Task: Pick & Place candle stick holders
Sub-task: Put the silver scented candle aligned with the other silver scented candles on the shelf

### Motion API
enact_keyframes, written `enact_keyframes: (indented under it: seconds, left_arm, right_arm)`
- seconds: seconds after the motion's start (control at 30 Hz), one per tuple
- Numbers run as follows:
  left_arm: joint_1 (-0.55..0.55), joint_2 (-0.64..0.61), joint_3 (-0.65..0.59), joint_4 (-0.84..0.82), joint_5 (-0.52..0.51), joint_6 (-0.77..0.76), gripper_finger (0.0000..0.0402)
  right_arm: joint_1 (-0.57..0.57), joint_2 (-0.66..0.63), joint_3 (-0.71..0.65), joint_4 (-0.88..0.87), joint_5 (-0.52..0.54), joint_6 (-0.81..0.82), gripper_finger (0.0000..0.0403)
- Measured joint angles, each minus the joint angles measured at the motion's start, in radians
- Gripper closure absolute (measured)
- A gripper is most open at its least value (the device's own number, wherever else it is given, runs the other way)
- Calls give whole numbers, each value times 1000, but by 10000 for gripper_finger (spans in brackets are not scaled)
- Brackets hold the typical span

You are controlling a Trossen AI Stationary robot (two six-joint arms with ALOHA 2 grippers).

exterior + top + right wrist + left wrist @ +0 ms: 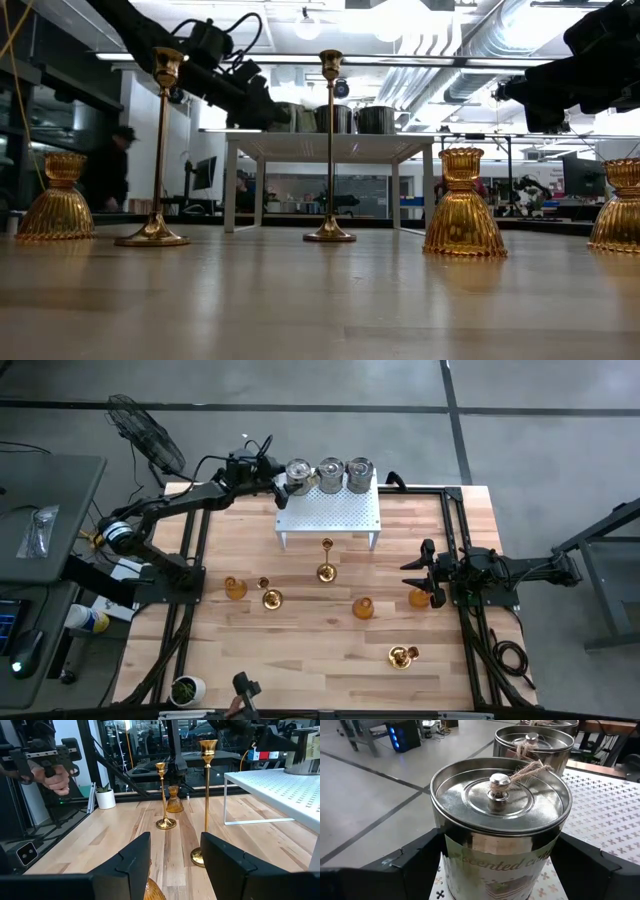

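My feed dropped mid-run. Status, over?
Left hand around the leftmost silver tin on the white stand, fingers either side. Right hand open over an amber holder at the table's right. Nothing blocking.

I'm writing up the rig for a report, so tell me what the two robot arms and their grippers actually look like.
Both arms are dark, near-black, jointed. The left arm has a silver-and-gold band at one joint and loose black cables looping above its wrist. The right arm is matte black, with cabling trailing beside its base. The left gripper and the right gripper each have two broad, flat, angular black fingers with stepped edges. No lettering shows.
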State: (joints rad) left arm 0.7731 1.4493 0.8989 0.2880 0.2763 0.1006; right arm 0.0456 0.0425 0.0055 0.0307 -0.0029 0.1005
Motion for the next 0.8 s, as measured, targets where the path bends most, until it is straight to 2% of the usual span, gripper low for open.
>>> enact_keyframes:
  seconds: [0.3, 0.43, 0.8]
  left_arm:
    - [-1, 21, 2, 20, -30, 3, 79]
    - [0, 20, 4, 17, -81, -2, 79]
    - [6, 18, 4, 6, -59, -7, 69]
  right_arm:
    - [0, 0, 0, 0, 0, 0, 238]
    - [0, 0, 0, 0, 0, 0, 238]
    - [0, 0, 0, 0, 0, 0, 238]
